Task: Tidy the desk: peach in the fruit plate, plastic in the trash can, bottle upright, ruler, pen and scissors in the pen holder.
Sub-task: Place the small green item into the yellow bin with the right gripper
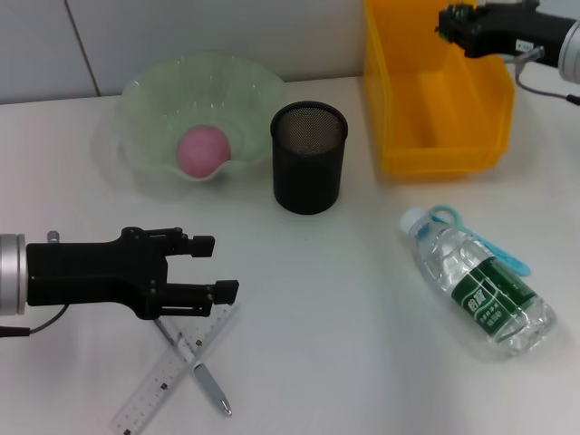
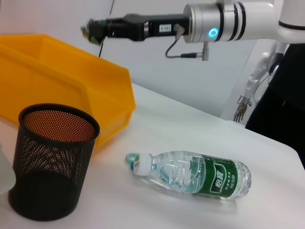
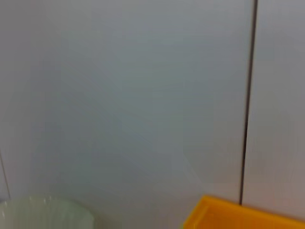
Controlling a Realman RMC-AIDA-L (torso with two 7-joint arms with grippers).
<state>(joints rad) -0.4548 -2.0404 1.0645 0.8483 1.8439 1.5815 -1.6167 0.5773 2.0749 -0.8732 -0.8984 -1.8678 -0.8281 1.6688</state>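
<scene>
One peach [image 1: 203, 149] is seen lying in the one green fruit plate [image 1: 145, 100], upper left of the head frame. One black mesh pen holder [image 1: 309, 156] stands upright at upper centre, just beside the plate. One yellow bin [image 1: 435, 136], serving as the trash can, is placed at upper right.

One bottle [image 1: 480, 285] is recorded on its side at lower right, cap toward the upper left. One pair of blue-handled scissors [image 1: 507, 254] lies partly under it.

One ruler [image 1: 177, 367] and one pen [image 1: 204, 376] are found crossed at lower left.

The left gripper [image 1: 217, 267] is held over the ruler's upper end, fingers spread, nothing between them. The right gripper [image 1: 451, 25] is held above the bin at upper right; its fingers are nearly closed.
</scene>
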